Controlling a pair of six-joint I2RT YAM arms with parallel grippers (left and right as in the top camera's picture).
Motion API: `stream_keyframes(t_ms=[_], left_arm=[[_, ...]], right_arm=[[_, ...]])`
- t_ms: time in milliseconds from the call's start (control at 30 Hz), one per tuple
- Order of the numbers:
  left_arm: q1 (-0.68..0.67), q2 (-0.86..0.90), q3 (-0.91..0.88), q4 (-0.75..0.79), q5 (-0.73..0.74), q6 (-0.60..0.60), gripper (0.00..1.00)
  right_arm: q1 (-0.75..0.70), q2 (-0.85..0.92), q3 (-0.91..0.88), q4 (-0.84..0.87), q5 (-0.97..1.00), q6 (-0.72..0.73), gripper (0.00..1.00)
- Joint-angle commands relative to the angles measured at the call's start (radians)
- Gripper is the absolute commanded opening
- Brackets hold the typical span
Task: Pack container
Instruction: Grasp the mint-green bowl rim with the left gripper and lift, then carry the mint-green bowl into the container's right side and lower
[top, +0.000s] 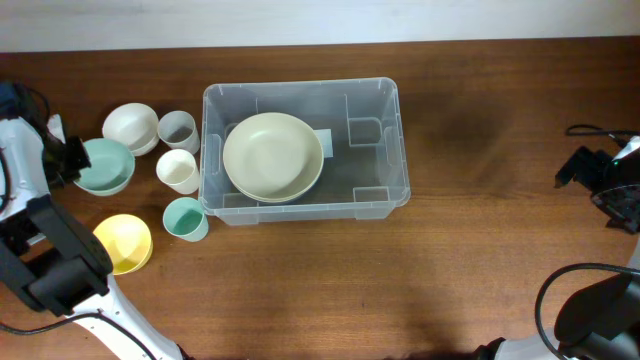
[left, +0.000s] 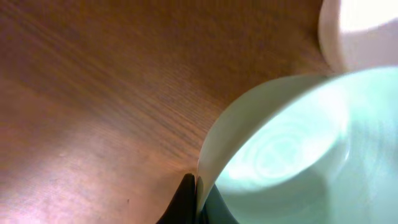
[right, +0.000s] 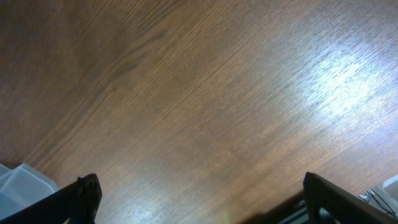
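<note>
Locate the container (top: 378, 150) at the centre of the surface (top: 480, 260). It holds one cream bowl (top: 272, 156). Just left of it stand three cups: clear cup (top: 178, 130), white cup (top: 178, 171), teal cup (top: 185, 219). Farther left lie the white bowl (top: 130, 127), mint bowl (top: 105, 168) and yellow bowl (top: 123, 243).

Totals: one container, four bowls, three cups.

The left end effector (left: 198, 194) is pinched narrow on the mint bowl's rim. The right end effector (right: 205, 214) stands wide and holds nothing, well right of the container.

Caution: you have only a thin rim pinch, so the bowl may tilt or slip when lifted. The white bowl sits just beside it and may be nudged. A low carry may topple the cups.
</note>
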Motion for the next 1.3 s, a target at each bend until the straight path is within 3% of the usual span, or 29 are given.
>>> stream_keyframes(t_ms=[0,233,467,667,900,1067,1267], left_arm=[[0.008,0.003,0.124,-0.051,-0.010,-0.063,0.01],[-0.012,-0.043,0.410,-0.191,0.016,-0.163,0.01],[-0.140,-0.150,0.616,-0.215,0.311,-0.163,0.01],[-0.450,-0.199,0.631,-0.197,0.332,-0.162,0.01],[-0.779,-0.124,0.629,-0.188,0.292,-0.163,0.01],[-0.901,-0.020,0.629,-0.155,0.268,-0.163,0.01],[-0.951,0.117,0.629,-0.129,0.268,-0.163,0.01]], right_arm=[[-0.002,-0.013,-0.001,0.000,0.002,-0.006,0.99],[-0.002,-0.013,-0.001,0.000,0.002,-0.007,0.99],[-0.002,-0.013,-0.001,0.000,0.002,-0.007,0.99],[-0.002,-0.013,-0.001,0.000,0.002,-0.006,0.99],[-0.002,-0.013,-0.001,0.000,0.002,-0.006,0.99],[-0.002,-0.013,-0.001,0.000,0.002,-0.007,0.99],[-0.002,-0.013,-0.001,0.000,0.002,-0.007,0.99]])
